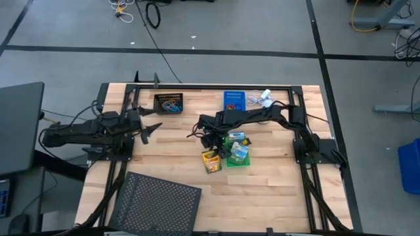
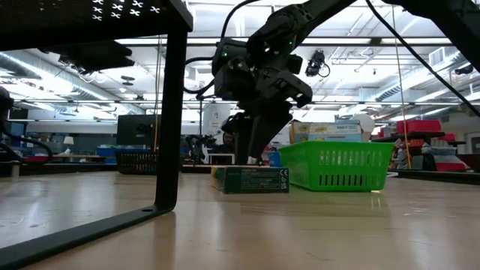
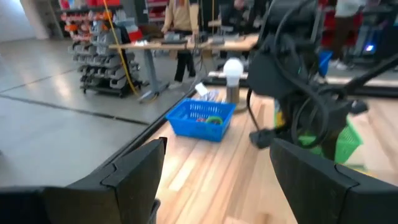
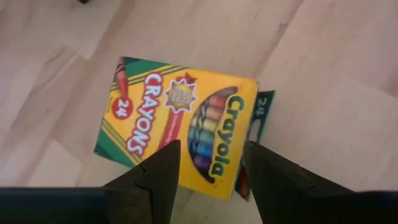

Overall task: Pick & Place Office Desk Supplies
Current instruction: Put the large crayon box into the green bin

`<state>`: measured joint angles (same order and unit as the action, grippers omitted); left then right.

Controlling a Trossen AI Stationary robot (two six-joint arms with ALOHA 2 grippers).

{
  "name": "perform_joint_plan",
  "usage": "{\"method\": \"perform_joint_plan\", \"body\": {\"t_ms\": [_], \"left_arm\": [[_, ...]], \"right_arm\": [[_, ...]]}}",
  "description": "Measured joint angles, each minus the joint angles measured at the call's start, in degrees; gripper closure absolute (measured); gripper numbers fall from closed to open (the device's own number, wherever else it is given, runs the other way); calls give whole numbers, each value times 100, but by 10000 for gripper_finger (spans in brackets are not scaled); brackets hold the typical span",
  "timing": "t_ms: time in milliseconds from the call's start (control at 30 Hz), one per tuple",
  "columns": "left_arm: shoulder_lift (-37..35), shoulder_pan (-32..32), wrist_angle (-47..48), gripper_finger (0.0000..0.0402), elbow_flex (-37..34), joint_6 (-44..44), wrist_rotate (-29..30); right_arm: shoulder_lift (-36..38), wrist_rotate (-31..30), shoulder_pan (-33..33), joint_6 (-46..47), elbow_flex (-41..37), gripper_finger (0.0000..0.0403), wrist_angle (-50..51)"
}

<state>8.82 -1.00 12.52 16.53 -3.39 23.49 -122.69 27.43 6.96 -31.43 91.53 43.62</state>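
Yellow cardboard takes up the middle of the right wrist view: the crayon box (image 4: 180,134) lies flat on the pale wood surface (image 4: 323,81), face up, with the right tool (image 4: 211,163) poised directly over it. Its two dark fingers stand apart above the box's lower edge and hold nothing.

From overhead that same box (image 1: 211,160) is only a small yellow patch near the middle of the surface (image 1: 275,187), just beside the green bin (image 1: 239,158), and the right tool (image 1: 211,140) shows only as a dark mass at the end of an arm reaching in from the right. The overhead picture alone lays out the rest: a black bin (image 1: 168,103) with coloured loops inside toward the far edge, a blue bin (image 1: 233,100) farther along that edge, the white mini fan (image 1: 265,97) just beside it, and the black mesh tray (image 1: 157,204) at the near edge.

At table height the crayon box (image 2: 251,180) is seen edge-on as a low dark slab next to the green bin (image 2: 339,165), whose mesh wall hides most of its contents; box tops rise above its rim.

Off to the left, well apart from the supplies, the left tool (image 1: 149,131) waits above the surface with its fingers spread and empty. Its wrist view looks across to the blue bin (image 3: 200,118) and the fan (image 3: 233,78), with people standing in the room beyond.
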Motion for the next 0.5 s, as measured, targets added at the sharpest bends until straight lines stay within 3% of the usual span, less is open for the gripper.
{"method": "perform_joint_plan", "body": {"t_ms": [500], "left_arm": [[-59, 106, -15, 99, 0, 33, 2]], "right_arm": [[-249, -126, 11, -42, 7, 219, -131]]}}
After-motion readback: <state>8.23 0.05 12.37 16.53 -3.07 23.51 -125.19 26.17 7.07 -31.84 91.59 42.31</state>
